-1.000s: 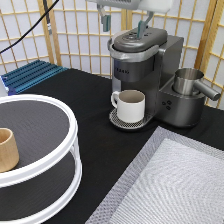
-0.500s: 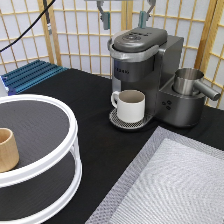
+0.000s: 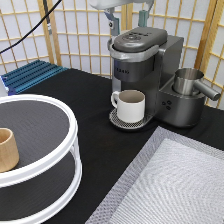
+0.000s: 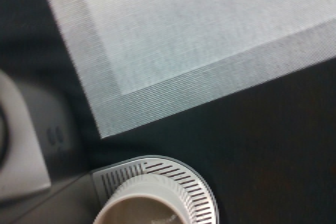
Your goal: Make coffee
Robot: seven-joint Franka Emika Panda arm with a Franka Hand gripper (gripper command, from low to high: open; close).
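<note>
Near edge: wooden cup [image 3: 7, 149] on the white two-tier stand [image 3: 55, 150], grey placemat [image 3: 175, 185] at the exterior view's bottom right. Mid-table – white mug [image 3: 131, 105] on the drip tray [image 4: 176, 175] of the coffee machine [image 3: 150, 65], lid closed. Steel jug [image 3: 189, 82] beside it. Gripper [image 3: 127, 19] hangs just above the machine top, fingers spread apart – empty. Coffee pod not visible anywhere (possibly inside; can't tell).
</note>
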